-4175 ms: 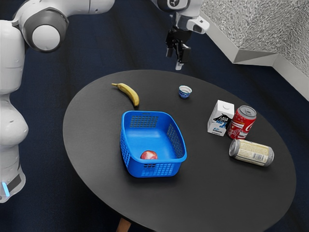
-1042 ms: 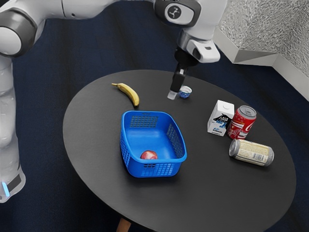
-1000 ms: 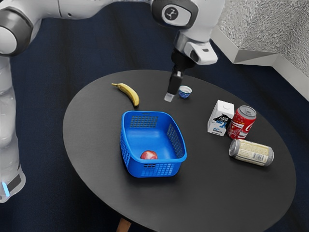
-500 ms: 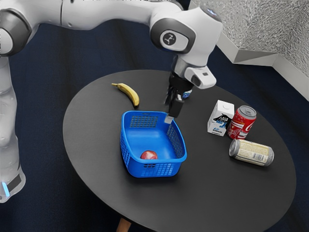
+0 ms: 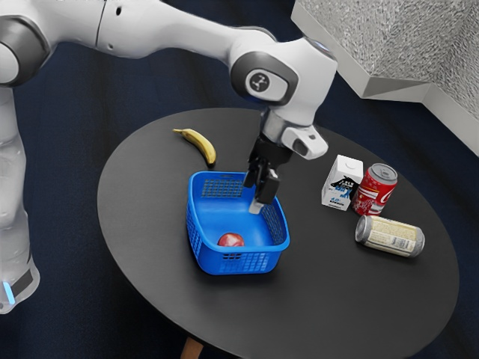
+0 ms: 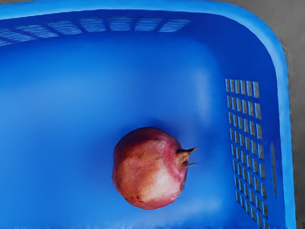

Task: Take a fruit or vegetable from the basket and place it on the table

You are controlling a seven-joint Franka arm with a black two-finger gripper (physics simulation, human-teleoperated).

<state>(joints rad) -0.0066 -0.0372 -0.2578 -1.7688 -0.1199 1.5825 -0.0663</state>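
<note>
Carefully now: your gripper (image 5: 252, 197) hangs wide over the blue basket (image 5: 213, 262), the pomegranate (image 6: 150, 168) inside near one wall (image 6: 268, 114); descend off-centre, and a finger (image 5: 268, 187) may snag that wall or roll the fruit.

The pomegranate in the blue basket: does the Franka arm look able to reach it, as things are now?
Probably yes. The gripper hangs at the open top of the blue basket, and nothing lies over the pomegranate; only the blue basket's walls might limit the room.
</note>
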